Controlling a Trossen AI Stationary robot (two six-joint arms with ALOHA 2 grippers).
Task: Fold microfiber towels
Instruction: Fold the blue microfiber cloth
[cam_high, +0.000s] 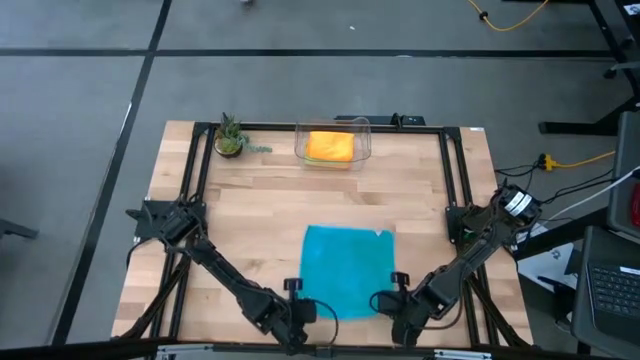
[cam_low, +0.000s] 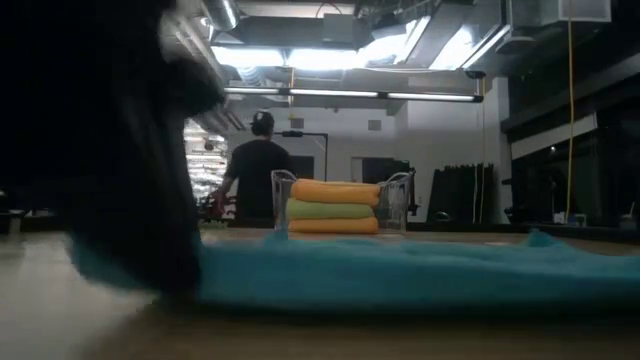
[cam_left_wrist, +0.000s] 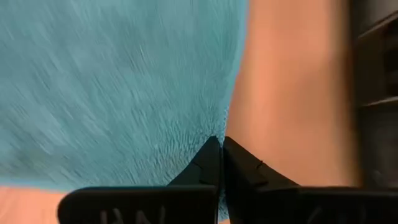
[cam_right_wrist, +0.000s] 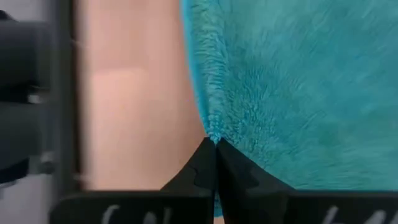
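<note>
The teal towel (cam_high: 348, 271) lies spread flat on the counter (cam_high: 260, 215), near the middle of the front edge. The left gripper (cam_left_wrist: 220, 144) is clamped on the towel's front left corner; its jaws are pressed together with the pile caught between the tips. The right gripper (cam_right_wrist: 214, 144) is closed in the same way on the front right corner. Both bites are very shallow, right at the hem.

3 folded towels, 2 orange and 1 lime green (cam_low: 331, 209), are stacked in the clear bin (cam_high: 363, 135) at the back edge, next to a small potted plant (cam_high: 230, 139). A person (cam_low: 255, 168) stands in the room beyond the counter, well apart from it.

Risk assessment: with so little cloth in either pinch, a corner is likely to slip free on lifting, leaving the towel hanging askew. Uneven lift or travel between the 2 arms would skew the fold, so the edges would not meet. Pulling the corners apart would stretch the hem out of 1 grip.
</note>
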